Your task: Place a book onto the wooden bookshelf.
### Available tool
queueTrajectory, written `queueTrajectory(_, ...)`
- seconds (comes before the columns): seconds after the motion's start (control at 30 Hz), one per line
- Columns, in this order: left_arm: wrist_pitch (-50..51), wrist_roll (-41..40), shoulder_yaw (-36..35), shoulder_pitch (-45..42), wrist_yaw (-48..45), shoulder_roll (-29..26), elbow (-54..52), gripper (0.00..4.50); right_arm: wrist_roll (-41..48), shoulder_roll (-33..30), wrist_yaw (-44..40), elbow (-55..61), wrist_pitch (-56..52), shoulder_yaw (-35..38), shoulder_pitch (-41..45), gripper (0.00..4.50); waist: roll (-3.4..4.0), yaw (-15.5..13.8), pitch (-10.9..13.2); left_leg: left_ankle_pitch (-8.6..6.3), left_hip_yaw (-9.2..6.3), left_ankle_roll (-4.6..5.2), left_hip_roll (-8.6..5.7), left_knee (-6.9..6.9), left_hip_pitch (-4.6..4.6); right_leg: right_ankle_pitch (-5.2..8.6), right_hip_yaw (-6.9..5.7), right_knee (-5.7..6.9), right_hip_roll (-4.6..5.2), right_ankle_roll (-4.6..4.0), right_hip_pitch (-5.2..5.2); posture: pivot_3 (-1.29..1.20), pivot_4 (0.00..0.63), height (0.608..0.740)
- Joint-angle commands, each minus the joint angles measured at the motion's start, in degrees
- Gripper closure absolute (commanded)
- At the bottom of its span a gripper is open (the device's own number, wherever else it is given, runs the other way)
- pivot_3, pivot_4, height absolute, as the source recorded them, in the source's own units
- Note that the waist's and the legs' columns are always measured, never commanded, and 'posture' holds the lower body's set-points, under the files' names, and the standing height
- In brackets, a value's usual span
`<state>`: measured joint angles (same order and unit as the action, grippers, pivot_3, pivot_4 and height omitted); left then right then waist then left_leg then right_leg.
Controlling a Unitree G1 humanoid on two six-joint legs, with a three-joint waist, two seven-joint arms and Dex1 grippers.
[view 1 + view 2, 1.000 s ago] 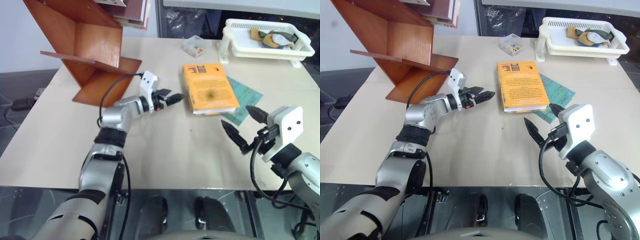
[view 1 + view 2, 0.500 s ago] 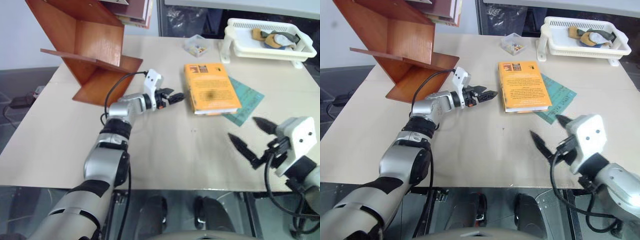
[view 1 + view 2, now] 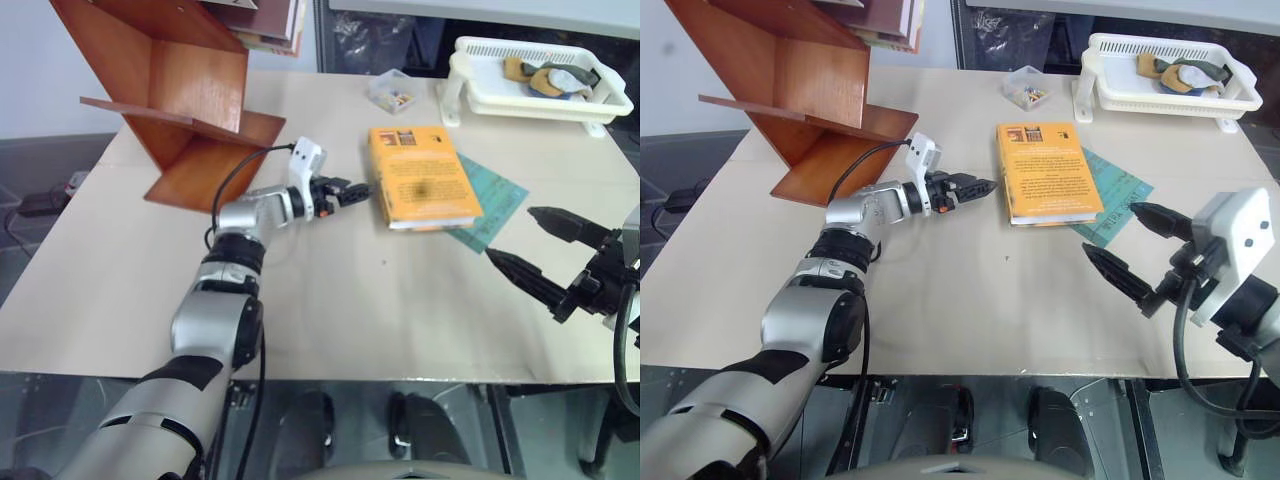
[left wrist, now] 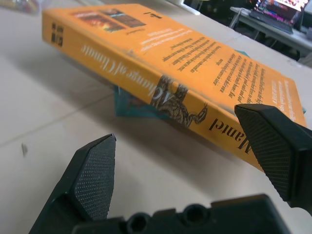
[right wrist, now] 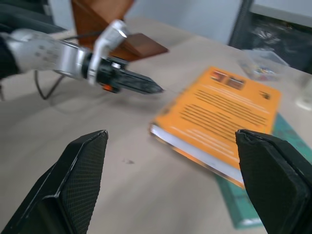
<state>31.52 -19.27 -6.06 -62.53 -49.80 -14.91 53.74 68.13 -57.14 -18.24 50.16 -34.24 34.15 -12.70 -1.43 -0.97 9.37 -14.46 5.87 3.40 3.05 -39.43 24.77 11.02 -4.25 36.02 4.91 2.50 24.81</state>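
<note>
The left gripper (image 3: 978,186), jaws spread and empty, hovered just short of the book's (image 3: 1044,170) spine, the volume lying on top of a teal book ahead of it. The right gripper (image 3: 1132,247), also spread, waited nearby. The wooden bookshelf (image 3: 800,90) stood behind; lifting and shelving remained undone.

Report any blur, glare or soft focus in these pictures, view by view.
Right wrist view: the left gripper and the book are smeared. Left wrist view: the book's spine text is crisp, the background soft. Eye views: evenly lit, a faint sheen on the wooden bookshelf, soft shadows on the table.
</note>
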Motion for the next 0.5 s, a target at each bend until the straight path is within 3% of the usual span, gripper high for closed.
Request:
queueTrajectory(0.03, 2.9, -2.1, -2.8, -3.9, 1.8, 1.0, 1.4, 0.0, 0.4, -0.6, 1.0, 1.1, -0.3, 0.0, 1.9, 0.19, -0.03, -0.1, 0.0, 0.0, -0.02, 0.0, 0.0, 0.0, 0.0, 0.02, -0.03, 0.0, 0.0, 0.04, -0.01, 0.0, 0.15, 0.74)
queueTrajectory(0.13, 6.7, -2.3, -4.2, -6.0, 4.3, 2.5, 5.5, 0.0, -0.6, 0.0, 2.2, 1.2, -0.7, -2.4, 4.3, 0.19, -0.03, -0.1, 0.0, 0.0, -0.07, 0.0, -0.01, -0.02, -0.03, 0.09, -0.07, 0.01, 0.01, 0.16, -0.06, 0.0, 0.15, 0.74)
queueTrajectory(0.33, 13.4, -8.8, -15.0, -11.3, 15.8, 7.5, 13.8, 0.0, -3.0, 0.6, 4.3, 1.5, -1.4, -7.1, 8.1, 0.19, -0.1, 0.0, 0.1, 0.0, -0.1, 0.0, -0.04, -0.02, 0.02, 0.0, -0.09, 0.01, 0.02, 0.03, -0.04, 0.0, 0.15, 0.74)
queueTrajectory(0.5, 12.0, -12.2, -21.3, -12.9, 21.7, 9.8, 17.5, 0.0, -4.4, 1.1, 5.1, 1.8, -1.9, -8.8, 9.3, 0.19, -0.1, 0.1, 0.1, 0.0, -0.09, -0.01, -0.03, -0.01, -0.01, -0.01, -0.1, 0.01, 0.01, -0.01, -0.04, 0.0, 0.15, 0.74)
